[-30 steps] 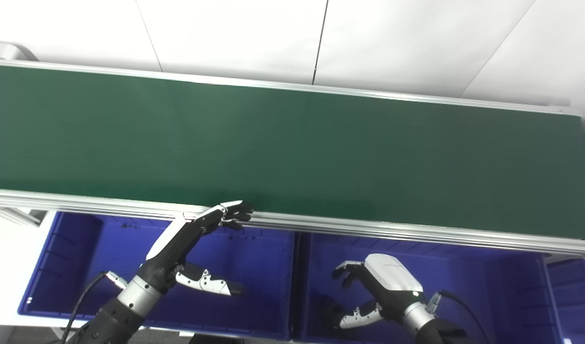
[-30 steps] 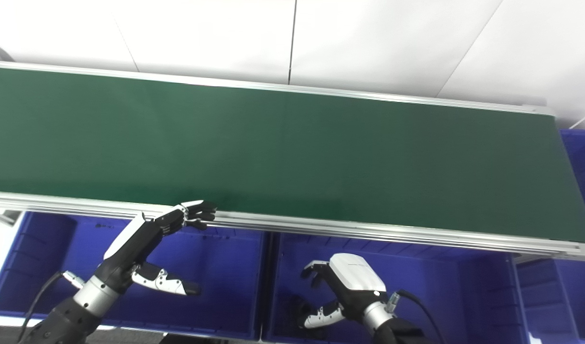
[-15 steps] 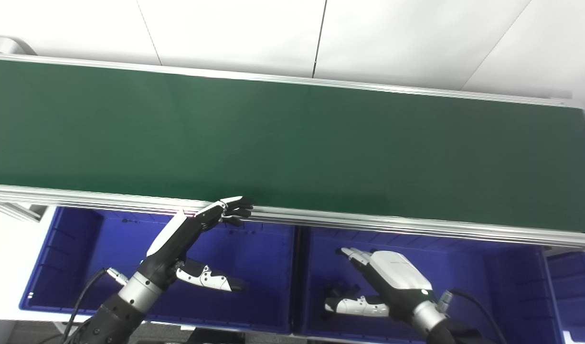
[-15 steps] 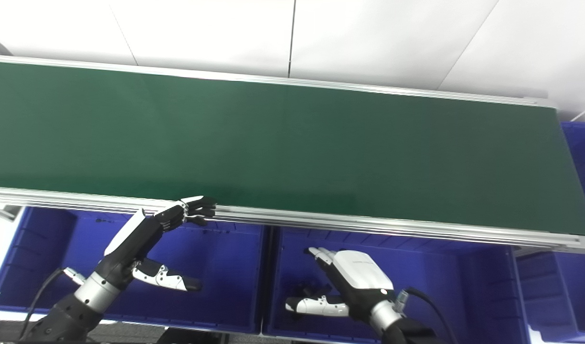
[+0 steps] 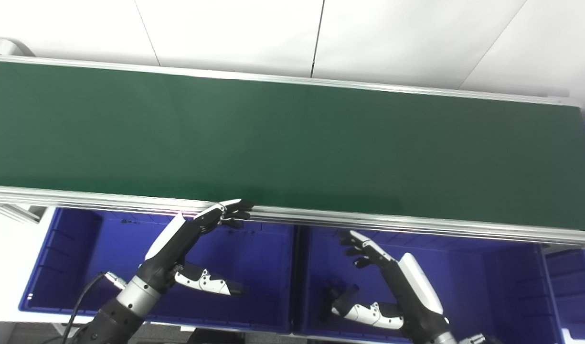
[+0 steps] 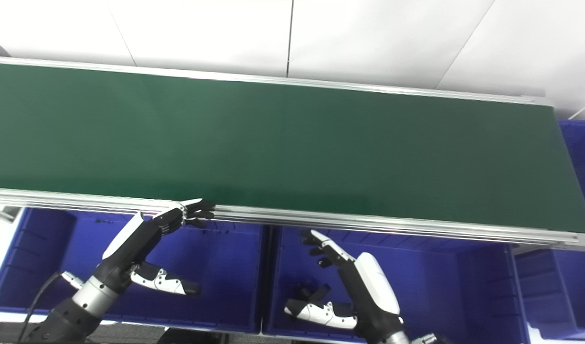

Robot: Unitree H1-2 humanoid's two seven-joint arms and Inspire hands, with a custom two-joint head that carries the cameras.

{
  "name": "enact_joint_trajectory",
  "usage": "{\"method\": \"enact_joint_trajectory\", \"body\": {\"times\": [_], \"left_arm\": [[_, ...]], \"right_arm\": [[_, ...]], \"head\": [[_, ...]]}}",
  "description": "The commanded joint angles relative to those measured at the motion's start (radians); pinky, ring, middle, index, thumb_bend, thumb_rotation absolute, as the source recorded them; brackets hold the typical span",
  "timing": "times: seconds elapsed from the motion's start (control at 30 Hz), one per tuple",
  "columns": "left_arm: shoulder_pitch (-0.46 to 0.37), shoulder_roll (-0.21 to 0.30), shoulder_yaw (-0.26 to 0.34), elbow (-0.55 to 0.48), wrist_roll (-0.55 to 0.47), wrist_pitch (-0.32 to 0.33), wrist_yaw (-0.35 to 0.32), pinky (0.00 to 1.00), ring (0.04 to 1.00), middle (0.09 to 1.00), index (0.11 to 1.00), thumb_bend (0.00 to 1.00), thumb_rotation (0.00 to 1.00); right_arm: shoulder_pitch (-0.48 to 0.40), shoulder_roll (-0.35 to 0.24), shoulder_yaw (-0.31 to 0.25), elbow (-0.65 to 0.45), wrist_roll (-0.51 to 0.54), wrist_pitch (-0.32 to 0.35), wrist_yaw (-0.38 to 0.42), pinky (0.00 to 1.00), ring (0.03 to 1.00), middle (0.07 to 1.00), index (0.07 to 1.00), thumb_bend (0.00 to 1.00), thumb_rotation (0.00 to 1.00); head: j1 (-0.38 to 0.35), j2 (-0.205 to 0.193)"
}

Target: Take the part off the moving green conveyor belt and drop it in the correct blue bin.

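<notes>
The green conveyor belt [image 5: 292, 143] is seen running across the whole width, framed by aluminium rails, and no part can be made out on its surface. In front of the belt, below its near rail, two blue bins are set side by side — a left bin [image 5: 72, 258] and a right bin [image 5: 493, 282].

The left hand [image 5: 187, 243] is held over the left bin, its fingers [image 5: 232, 212] stretched out against the belt's near rail and the thumb spread well apart; nothing is gripped. The right hand [image 5: 392, 282] is raised over the right bin, just short of the belt's rail, with fingers extended and thumb splayed wide — nothing is held. A small dark object [image 5: 337, 296], presumably the part, is seen low in the right bin, just beside the right thumb; whether it is touched cannot be told.
</notes>
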Motion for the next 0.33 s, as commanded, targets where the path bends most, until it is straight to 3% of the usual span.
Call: {"method": "enact_joint_trajectory", "body": {"times": [0.0, 0.13, 0.3], "left_arm": [[0.003, 0.004, 0.008, -0.024, -0.021, -0.035, -0.004, 0.70, 0.780, 0.833, 0.831, 0.89, 0.29], [0.008, 0.001, 0.009, -0.022, -0.024, -0.035, -0.003, 0.70, 0.781, 0.835, 0.837, 0.89, 0.31], [0.010, 0.000, 0.009, -0.015, -0.020, -0.036, -0.007, 0.72, 0.800, 0.847, 0.844, 0.88, 0.32]], "right_arm": [[0.020, 0.023, -0.007, 0.009, 0.040, -0.093, -0.044, 0.66, 0.765, 0.837, 0.895, 0.85, 0.63], [0.024, 0.048, -0.012, 0.049, 0.057, -0.121, -0.067, 0.69, 0.797, 0.873, 0.924, 0.85, 0.58], [0.016, 0.056, -0.011, 0.081, 0.067, -0.112, -0.058, 0.73, 0.836, 0.899, 0.957, 0.90, 0.58]], "head": [[0.006, -0.005], [0.010, -0.015], [0.008, -0.031]]}}
